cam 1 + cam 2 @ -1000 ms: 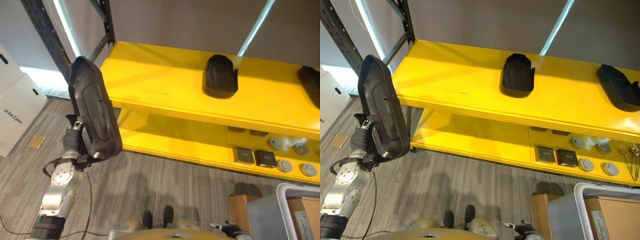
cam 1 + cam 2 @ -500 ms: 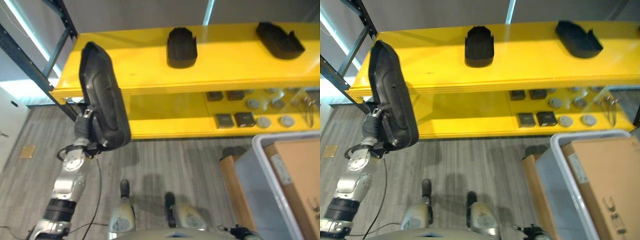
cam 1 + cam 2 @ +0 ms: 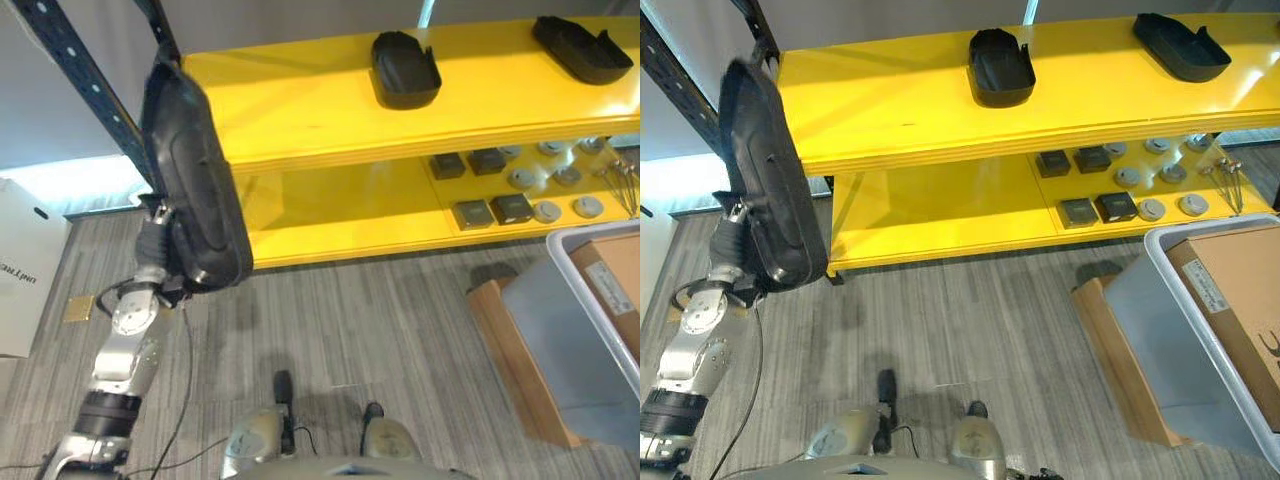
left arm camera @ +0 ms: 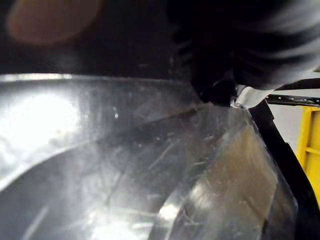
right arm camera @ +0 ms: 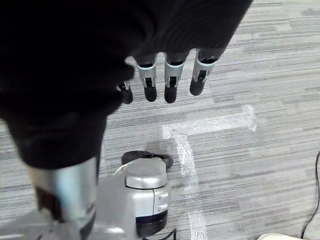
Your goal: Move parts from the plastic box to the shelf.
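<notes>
A long black part stands upright in the left hand, whose fingers clasp its lower end, at nine o'clock from the yellow shelf. Carry it toward two o'clock, laying it flat left of the other parts. The right hand hangs relaxed.

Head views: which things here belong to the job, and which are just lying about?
Job:
- large black part, held up in the left hand
- yellow shelf
- two black parts on its top board
- plastic box

Lying about:
- small items on the lower board
- white carton
</notes>
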Robot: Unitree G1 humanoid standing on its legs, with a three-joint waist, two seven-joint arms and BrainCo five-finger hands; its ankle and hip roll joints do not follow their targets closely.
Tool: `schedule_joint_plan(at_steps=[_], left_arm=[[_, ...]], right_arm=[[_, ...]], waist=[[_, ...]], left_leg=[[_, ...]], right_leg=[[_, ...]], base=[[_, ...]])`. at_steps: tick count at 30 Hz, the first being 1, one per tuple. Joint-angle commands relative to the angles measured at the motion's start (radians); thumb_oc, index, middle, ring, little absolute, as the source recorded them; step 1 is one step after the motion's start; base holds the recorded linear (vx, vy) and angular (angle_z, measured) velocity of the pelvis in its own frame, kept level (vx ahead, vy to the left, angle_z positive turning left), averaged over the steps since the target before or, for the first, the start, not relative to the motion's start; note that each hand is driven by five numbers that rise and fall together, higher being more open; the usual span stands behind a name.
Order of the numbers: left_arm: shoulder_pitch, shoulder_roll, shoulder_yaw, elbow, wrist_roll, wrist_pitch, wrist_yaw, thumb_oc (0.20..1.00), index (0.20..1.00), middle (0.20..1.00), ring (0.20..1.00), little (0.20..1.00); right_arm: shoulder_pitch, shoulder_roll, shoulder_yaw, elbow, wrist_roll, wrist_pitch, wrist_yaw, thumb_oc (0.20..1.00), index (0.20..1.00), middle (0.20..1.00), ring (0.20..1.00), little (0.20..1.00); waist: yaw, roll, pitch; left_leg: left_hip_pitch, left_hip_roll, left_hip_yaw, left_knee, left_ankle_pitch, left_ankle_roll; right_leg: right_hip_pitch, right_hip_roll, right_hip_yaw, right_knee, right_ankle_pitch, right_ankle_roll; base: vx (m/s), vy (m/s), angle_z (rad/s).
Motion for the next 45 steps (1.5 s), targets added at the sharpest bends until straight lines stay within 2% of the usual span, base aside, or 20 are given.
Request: schedule_joint_plan(at_steps=[1, 11, 14, 23, 24, 25, 30, 32, 35, 39, 41, 43, 45], left_arm=[[-0.029, -0.003, 0.015, -0.115, 0.024, -0.039, -0.012, 0.2, 0.2, 0.2, 0.2, 0.2], [-0.039, 0.0, 0.004, -0.114, 0.021, -0.035, -0.008, 0.2, 0.2, 0.2, 0.2, 0.2], [-0.027, 0.001, 0.005, -0.113, 0.022, -0.043, -0.023, 0.2, 0.2, 0.2, 0.2, 0.2], [-0.014, 0.001, 0.009, -0.107, 0.023, -0.053, -0.039, 0.2, 0.2, 0.2, 0.2, 0.2], [0.015, -0.043, 0.086, -0.065, 0.073, -0.178, 0.065, 0.2, 0.2, 0.2, 0.2, 0.2], [0.016, -0.045, 0.082, -0.066, 0.074, -0.172, 0.062, 0.2, 0.2, 0.2, 0.2, 0.2], [0.022, -0.049, 0.077, -0.046, 0.078, -0.158, 0.068, 0.2, 0.2, 0.2, 0.2, 0.2], [0.023, -0.046, 0.078, -0.032, 0.072, -0.164, 0.063, 0.2, 0.2, 0.2, 0.2, 0.2], [0.025, -0.041, 0.083, -0.035, 0.071, -0.151, 0.053, 0.2, 0.2, 0.2, 0.2, 0.2], [0.016, -0.028, 0.089, -0.038, 0.08, -0.133, 0.042, 0.2, 0.2, 0.2, 0.2, 0.2], [0.007, -0.024, 0.087, -0.035, 0.076, -0.125, 0.039, 0.2, 0.2, 0.2, 0.2, 0.2], [-0.01, -0.019, 0.075, -0.028, 0.087, -0.121, 0.045, 0.2, 0.2, 0.2, 0.2, 0.2], [-0.019, -0.02, 0.072, -0.026, 0.097, -0.122, 0.048, 0.2, 0.2, 0.2, 0.2, 0.2]], right_arm=[[-0.011, -0.016, 0.037, 0.029, 0.005, -0.001, -0.008, 1.0, 1.0, 1.0, 1.0, 1.0], [-0.016, -0.021, 0.034, 0.013, 0.011, 0.046, 0.012, 1.0, 1.0, 1.0, 1.0, 1.0], [-0.015, -0.022, 0.041, 0.017, 0.017, 0.013, 0.035, 1.0, 1.0, 1.0, 1.0, 1.0], [-0.005, -0.033, 0.062, -0.042, 0.03, -0.005, 0.096, 1.0, 1.0, 1.0, 1.0, 1.0], [-0.011, -0.032, 0.018, -0.099, 0.15, -0.042, 0.185, 1.0, 1.0, 1.0, 1.0, 1.0], [-0.007, -0.033, 0.017, -0.098, 0.157, -0.051, 0.181, 1.0, 1.0, 1.0, 1.0, 1.0], [-0.001, -0.04, 0.008, -0.109, 0.163, -0.011, 0.177, 1.0, 1.0, 1.0, 1.0, 1.0], [0.006, -0.036, 0.007, -0.093, 0.145, -0.018, 0.184, 1.0, 1.0, 1.0, 1.0, 1.0], [0.01, -0.026, 0.008, -0.07, 0.145, -0.028, 0.182, 1.0, 1.0, 1.0, 1.0, 1.0], [0.008, -0.013, 0.008, -0.071, 0.142, -0.024, 0.168, 1.0, 1.0, 1.0, 1.0, 1.0], [0.008, -0.011, 0.008, -0.076, 0.155, -0.022, 0.164, 1.0, 1.0, 1.0, 1.0, 1.0], [0.013, -0.011, -0.001, -0.086, 0.168, -0.031, 0.161, 1.0, 1.0, 1.0, 1.0, 1.0], [0.029, -0.016, -0.015, -0.117, 0.173, -0.035, 0.166, 1.0, 1.0, 1.0, 1.0, 1.0]], waist=[[-0.006, -0.034, -0.07], [0.002, -0.042, -0.069], [0.009, -0.043, -0.069], [0.007, -0.046, -0.072], [0.058, -0.088, -0.04], [0.057, -0.088, -0.044], [0.045, -0.087, -0.076], [0.042, -0.085, -0.087], [0.042, -0.075, -0.103], [0.038, -0.058, -0.11], [0.034, -0.053, -0.11], [0.019, -0.039, -0.104], [0.004, -0.015, -0.085]], left_leg=[[-0.055, 0.072, -0.03, 0.045, 0.003, -0.019], [-0.062, 0.089, -0.021, 0.034, 0.014, -0.028], [-0.058, 0.09, -0.024, 0.03, 0.014, -0.029], [-0.04, 0.089, -0.023, 0.012, 0.014, -0.029], [-0.108, 0.08, 0.026, 0.015, 0.031, -0.029], [-0.105, 0.082, 0.025, 0.015, 0.033, -0.03], [-0.079, 0.085, 0.024, 0.016, 0.025, -0.03], [-0.064, 0.077, 0.016, 0.021, 0.011, -0.025], [-0.027, 0.041, -0.002, 0.028, -0.025, 0.001], [-0.002, 0.004, 0.003, 0.031, -0.055, 0.043], [0.003, -0.012, 0.008, 0.03, -0.062, 0.063], [0.015, -0.04, 0.01, 0.028, -0.076, 0.103], [0.035, -0.06, 0.009, 0.033, -0.098, 0.128]], right_leg=[[0.029, 0.006, -0.033, -0.106, 0.092, -0.023], [0.027, 0.018, -0.048, -0.128, 0.1, -0.025], [0.028, 0.018, -0.056, -0.128, 0.1, -0.025], [0.026, 0.018, -0.06, -0.128, 0.1, -0.025], [0.029, 0.06, -0.183, -0.141, 0.084, -0.04], [0.031, 0.062, -0.185, -0.14, 0.083, -0.042], [0.04, 0.062, -0.183, -0.134, 0.079, -0.046], [0.041, 0.054, -0.177, -0.127, 0.077, -0.044], [0.036, 0.026, -0.161, -0.084, 0.068, -0.032], [0.009, -0.008, -0.14, 0.038, 0.036, -0.015], [-0.015, -0.021, -0.132, 0.113, 0.042, -0.006], [-0.107, -0.042, -0.105, 0.313, 0.089, 0.019], [-0.201, -0.057, -0.092, 0.53, 0.135, 0.014]], base=[[-0.02, -0.03, 0.18], [-0.02, -0.015, 0.0], [0.0, -0.005, -0.01], [-0.01, 0.001, 0.01], [0.0, 0.0, 0.0], [0.06, 0.007, 0.05], [0.13, 0.055, 0.03], [0.19, 0.163, -0.02], [0.21, 0.235, -0.03], [0.16, 0.242, -0.02], [0.12, 0.215, 0.0], [0.14, 0.311, -0.15], [0.14, 0.298, -0.08]])
